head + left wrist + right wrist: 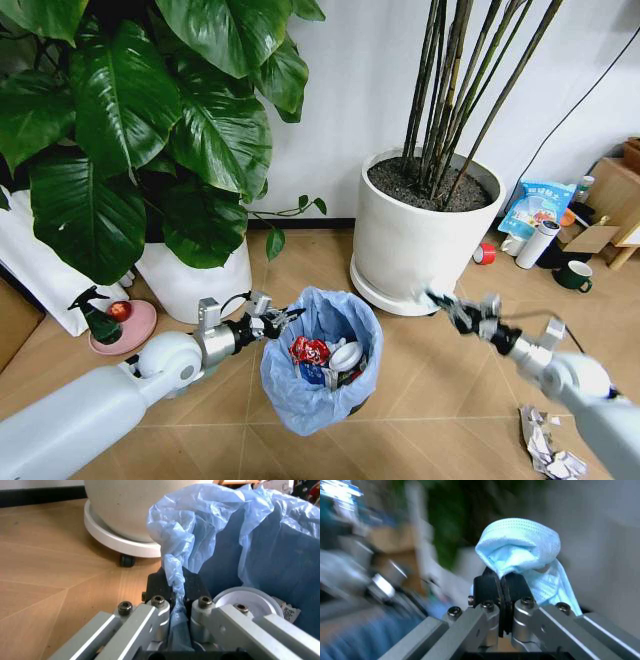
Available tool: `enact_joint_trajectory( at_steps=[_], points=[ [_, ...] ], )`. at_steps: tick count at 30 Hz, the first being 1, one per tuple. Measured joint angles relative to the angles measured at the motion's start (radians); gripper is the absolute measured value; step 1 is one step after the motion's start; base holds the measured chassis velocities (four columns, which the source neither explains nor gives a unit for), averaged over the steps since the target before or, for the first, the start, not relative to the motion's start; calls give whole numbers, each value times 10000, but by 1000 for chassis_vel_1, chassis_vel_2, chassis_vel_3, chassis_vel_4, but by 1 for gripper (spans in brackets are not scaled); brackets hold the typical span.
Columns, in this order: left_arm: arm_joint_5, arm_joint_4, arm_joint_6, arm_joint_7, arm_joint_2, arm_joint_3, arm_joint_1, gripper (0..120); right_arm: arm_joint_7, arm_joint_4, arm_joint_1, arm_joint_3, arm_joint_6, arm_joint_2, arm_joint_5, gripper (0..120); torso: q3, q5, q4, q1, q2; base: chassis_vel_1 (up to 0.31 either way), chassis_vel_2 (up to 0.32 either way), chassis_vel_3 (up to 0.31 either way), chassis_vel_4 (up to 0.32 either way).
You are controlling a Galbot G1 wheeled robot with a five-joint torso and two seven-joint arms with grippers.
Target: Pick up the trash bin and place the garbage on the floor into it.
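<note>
**Both grippers clamped: one on the bin liner, one on a mask**

We see the left arm reaching forward and inward, its left gripper [283,320] level with the rim of the trash bin [318,400]. In the left wrist view its fingers [197,587] pinch a twisted fold of the blue bag [175,573]. The bin stands upright on the floor [420,400], mouth facing up, just ahead of that gripper. Inside lie a white lid [245,598] and other garbage [310,352].

The right arm stretches forward, and the right gripper [432,297] hangs beside the bin, close to the white plant pot [420,240]. Its pads [487,587] clench a bunched light-blue face mask [520,545], which seems to stand up from the fingertips, though the background is smeared. A crumpled wrapper [545,445] lies on the floor below the right arm.
</note>
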Motion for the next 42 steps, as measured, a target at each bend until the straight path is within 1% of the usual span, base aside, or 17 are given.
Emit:
enact_joint_trajectory(
  at_steps=[2, 3, 4, 7, 15, 24, 27, 28, 30, 31, 34, 36, 37, 38, 39, 40, 42],
  points=[
    [25, 16, -1, 0, -13, 141, -70, 0, -147, 523, 526, -643, -222, -20, 285, 0, 2, -1, -1, 1, -1, 0, 0, 0, 0],
    [25, 16, -1, 0, -13, 141, -70, 0, -147, 523, 526, -643, -222, -20, 285, 0, 2, -1, -1, 1, -1, 0, 0, 0, 0],
    [31, 20, -3, 0, -8, 201, -102, 0, -243, 685, 744, -972, -250, -20, 350, 0, 1, 5, 0, 0, -1, 0, 0, 0, 0],
    [54, 67, -18, 9, 6, 365, -194, 0, -715, 854, 1259, -1987, -276, -63, 405, 0, 2, 2, -1, 1, -1, 0, 0, 0, 0],
    [58, 151, -29, 29, -107, 630, -439, 0, -1697, 541, 1758, -3132, -388, -354, 297, 0, 1, 3, -7, 1, 0, 0, 0, 0, 0],
    [24, 115, -18, 35, -182, 862, -651, 0, -1586, -137, 2340, -3943, -432, -434, -310, 0, 1, 3, -6, 1, -1, 0, 0, 0, 0],
    [24, 93, -12, 37, -169, 907, -657, 0, -1508, -353, 2544, -4220, -422, -344, -517, 14, 1, 5, -5, 1, -1, 0, 0, 0, 0],
    [24, 93, -12, 37, -169, 907, -657, 0, -1508, -353, 2544, -4220, -422, -344, -517, 14, 1, 5, -5, 1, -1, 0, 0, 0, 0],
    [18, 93, -11, 38, -175, 907, -677, 0, -1470, -403, 2655, -4349, -422, -280, -542, 22, 1, 3, -5, 1, -1, 0, 0, 0, 0],
    [18, 93, -11, 38, -175, 907, -677, 0, -1470, -403, 2655, -4349, -422, -280, -542, 22, 1, 3, -5, 1, -1, 0, 0, 0, 0],
    [-22, 84, -6, 37, -189, 917, -789, 0, -1435, -432, 2947, -4588, -452, -176, -565, 39, 1, 3, -5, 1, -1, 0, 0, 0, 0],
    [-38, 84, -6, 37, -194, 925, -816, 0, -1435, -436, 3020, -4635, -472, -148, -564, 41, 1, 4, -5, 1, -1, 0, 0, 0, 0],
    [-47, 84, -6, 38, -199, 938, -849, 0, -1442, -443, 3135, -4717, -516, -131, -573, 49, 1, 4, -5, 1, -1, 0, 0, 0, 0],
    [-47, 85, -5, 39, -199, 946, -860, 0, -1446, -448, 3202, -4758, -540, -131, -599, 50, 1, 4, -5, 1, -1, 0, 0, 0, 0],
    [-48, 85, -5, 41, -199, 964, -876, 0, -1453, -453, 3296, -4813, -566, -137, -651, 55, 1, 4, -5, 1, -1, 0, 0, 0, 0],
    [-48, 85, -5, 41, -199, 964, -876, 0, -1453, -453, 3296, -4813, -566, -137, -651, 55, 1, 4, -5, 1, -1, 0, 0, 0, 0],
    [-46, 84, -3, 79, -191, 1002, -883, 0, -1466, -457, 3605, -5011, -628, -208, -759, 66, 1, 4, -5, 1, -1, 0, 0, 0, 0]
  ],
)
